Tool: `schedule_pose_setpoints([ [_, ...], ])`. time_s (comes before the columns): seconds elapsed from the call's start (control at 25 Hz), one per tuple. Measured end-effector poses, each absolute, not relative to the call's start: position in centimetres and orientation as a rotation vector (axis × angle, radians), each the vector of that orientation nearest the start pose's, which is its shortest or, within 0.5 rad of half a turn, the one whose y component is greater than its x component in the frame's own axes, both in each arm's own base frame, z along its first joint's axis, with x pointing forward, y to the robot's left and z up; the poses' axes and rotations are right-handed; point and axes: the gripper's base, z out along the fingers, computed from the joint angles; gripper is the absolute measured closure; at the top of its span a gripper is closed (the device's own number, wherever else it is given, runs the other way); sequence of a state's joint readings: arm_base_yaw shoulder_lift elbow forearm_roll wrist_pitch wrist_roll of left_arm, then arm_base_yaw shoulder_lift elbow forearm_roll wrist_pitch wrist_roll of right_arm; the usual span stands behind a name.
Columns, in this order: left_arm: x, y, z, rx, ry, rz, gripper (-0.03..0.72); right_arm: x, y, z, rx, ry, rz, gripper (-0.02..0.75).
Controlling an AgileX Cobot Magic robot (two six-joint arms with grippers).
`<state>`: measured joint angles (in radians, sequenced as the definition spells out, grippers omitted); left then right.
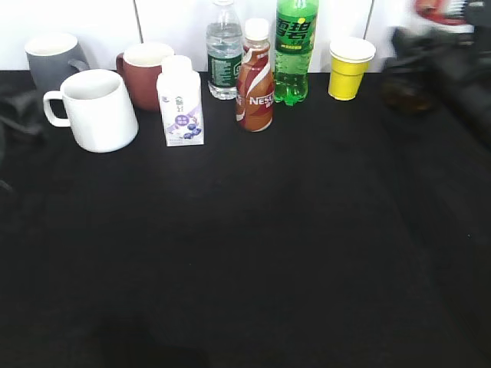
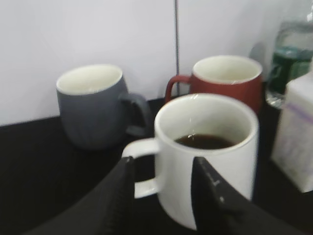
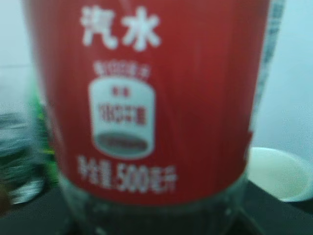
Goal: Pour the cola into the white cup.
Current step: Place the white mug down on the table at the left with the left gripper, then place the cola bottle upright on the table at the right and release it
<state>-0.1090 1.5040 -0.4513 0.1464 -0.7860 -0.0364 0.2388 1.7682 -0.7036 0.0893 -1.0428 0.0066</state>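
Two grippers: left [image 2: 164, 188] spread before white cup [image 2: 208, 152]; right grasps cola [image 3: 146, 107]

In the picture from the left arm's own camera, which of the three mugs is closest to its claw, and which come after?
From the left gripper:
1. White cup, right at the fingertips, dark liquid inside.
2. Grey mug, behind, to the left.
3. Red mug, behind, to the right.
Grey versus red is a near call.

On the worktop [image 1: 245, 253] there are three mugs: one white [image 1: 96, 110], one grey [image 1: 52, 60] and one dark red [image 1: 143, 70]. There is one yellow paper cup [image 1: 349, 67] and one small carton [image 1: 180, 101]. I count four bottles: water [image 1: 223, 52], Nescafe [image 1: 255, 77], green soda [image 1: 294, 47] and cola [image 3: 146, 107].
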Motion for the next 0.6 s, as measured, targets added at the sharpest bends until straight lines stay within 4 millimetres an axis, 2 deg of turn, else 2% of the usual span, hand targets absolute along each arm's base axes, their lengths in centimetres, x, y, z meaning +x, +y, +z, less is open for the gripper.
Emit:
schedule_pose_setpoints([
  [0.08, 25.2, -4.5, 21.8, 0.263, 1.759, -0.126, 0.388, 34.2, 7.1, 18.6, -0.074, 1.509, 0.159, 0.364],
  [0.2, 23.4, -5.2, 23.2, 0.271, 1.815, -0.144, 0.388, 36.3, 7.5, 15.1, -0.082, 1.529, 0.145, 0.364],
  [0.32, 22.7, -5.2, 24.2, 0.262, 1.796, -0.149, 0.388, 38.3, 8.0, 12.2, -0.086, 1.561, 0.141, 0.364],
  [0.48, 22.5, -5.2, 24.3, 0.260, 1.799, -0.149, 0.388, 39.5, 8.3, 10.8, -0.085, 1.525, 0.141, 0.349],
  [0.52, 22.5, -5.2, 24.3, 0.260, 1.802, -0.149, 0.388, 39.5, 8.3, 10.7, -0.087, 1.522, 0.141, 0.300],
  [0.6, 22.5, -5.1, 24.2, 0.261, 1.815, -0.147, 0.388, 39.3, 8.2, 10.4, -0.095, 1.540, 0.135, 0.153],
])
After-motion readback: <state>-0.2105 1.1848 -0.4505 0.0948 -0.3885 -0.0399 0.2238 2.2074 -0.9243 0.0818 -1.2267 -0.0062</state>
